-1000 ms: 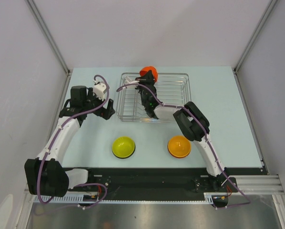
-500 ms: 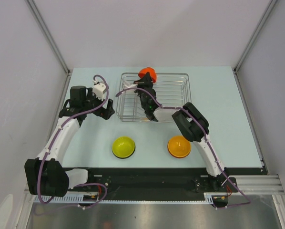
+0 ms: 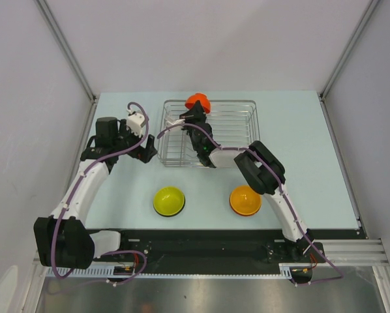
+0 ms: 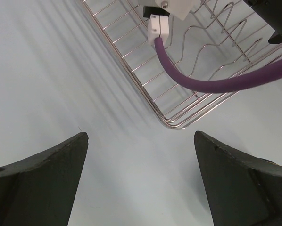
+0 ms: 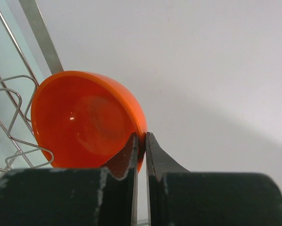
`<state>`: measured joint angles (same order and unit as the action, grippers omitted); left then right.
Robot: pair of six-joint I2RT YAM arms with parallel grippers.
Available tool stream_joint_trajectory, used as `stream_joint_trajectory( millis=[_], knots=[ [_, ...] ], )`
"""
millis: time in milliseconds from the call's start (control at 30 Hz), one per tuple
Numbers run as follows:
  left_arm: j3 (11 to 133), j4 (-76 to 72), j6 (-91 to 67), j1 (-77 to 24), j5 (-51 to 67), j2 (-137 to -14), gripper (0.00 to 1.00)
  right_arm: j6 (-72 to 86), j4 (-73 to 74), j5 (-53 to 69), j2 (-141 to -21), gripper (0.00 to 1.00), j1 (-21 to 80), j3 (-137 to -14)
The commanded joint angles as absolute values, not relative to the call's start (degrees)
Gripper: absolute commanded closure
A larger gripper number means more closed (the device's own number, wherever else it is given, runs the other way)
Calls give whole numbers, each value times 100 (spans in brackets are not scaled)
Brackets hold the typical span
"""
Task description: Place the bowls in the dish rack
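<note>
So, the right gripper (image 5: 141, 136) was clenched on the rim of the red-orange bowl (image 5: 87, 117), fingers pinching the wall w/ barely any gap, bowl tipped on edge w/ its hollow toward the wrist cam. Bowl was at the far edge of the dish rack (image 3: 242, 102), toward its far-left corner; couldn't tell if it rested on the wire yet. Left gripper (image 4: 141, 135) hung spread wide, nothing in it, over the tabletop (image 3: 312, 163) just off the rack's near-left corner. Yellow-green bowl (image 3: 169, 200) and orange bowl (image 3: 245, 199) lay by the tabletop's near edge, not yet loaded. Step in hand, prob: seat this bowl in a rack slot. Best done slow: keep it on edge, line rim w/ a gap btwn wires, let go only once the rack bears it, since an early release likely means a roll or flop. Then lift fingers straight up so they don't snag.
</note>
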<state>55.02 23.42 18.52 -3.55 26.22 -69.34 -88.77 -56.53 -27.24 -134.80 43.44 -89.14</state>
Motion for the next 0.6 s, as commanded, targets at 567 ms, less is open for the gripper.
stream_joint_trajectory(
  millis=[567],
  knots=[
    [5379,2048,1767,-290,2874,-7014,0,-9228,-5889,-1863,-13544,91,4517,-8754]
  ],
)
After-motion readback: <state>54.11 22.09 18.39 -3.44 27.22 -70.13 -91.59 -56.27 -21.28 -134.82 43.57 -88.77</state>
